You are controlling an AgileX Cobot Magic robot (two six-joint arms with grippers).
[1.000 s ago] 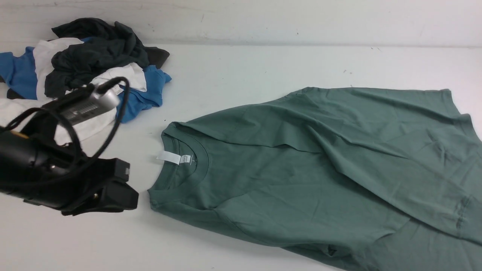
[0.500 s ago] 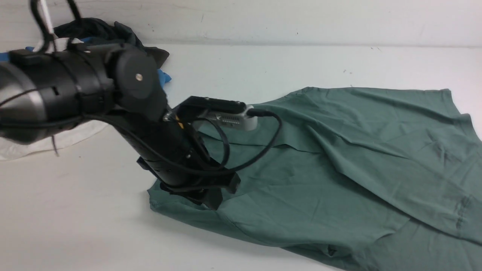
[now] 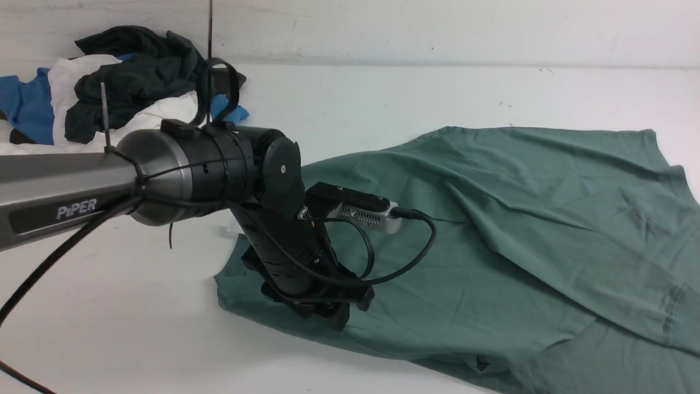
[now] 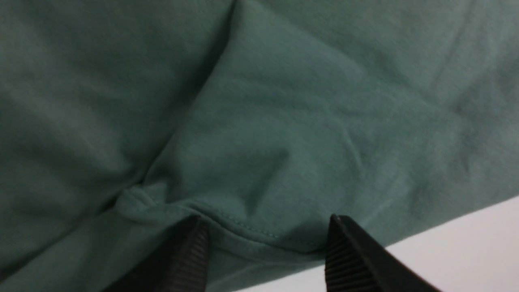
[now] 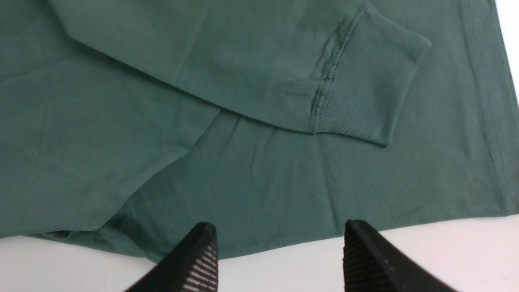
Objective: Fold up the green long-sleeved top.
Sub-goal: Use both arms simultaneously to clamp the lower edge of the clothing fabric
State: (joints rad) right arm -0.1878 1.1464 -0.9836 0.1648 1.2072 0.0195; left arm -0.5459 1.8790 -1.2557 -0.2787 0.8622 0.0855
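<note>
The sage-green cotton long-sleeved top (image 3: 492,230) lies lengthwise left-to-right, collar leftward (hem rightward); left gripper (image 4: 266,227) and right gripper (image 5: 279,233) both spread.

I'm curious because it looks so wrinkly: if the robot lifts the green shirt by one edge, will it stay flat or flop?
Probably flop: the green top lies in soft creases, so it should droop wherever it's lifted. Pushed, it would likely bunch rather than slide whole; its sleeve drapes limply over the body. It looks thin, so probably light.
</note>
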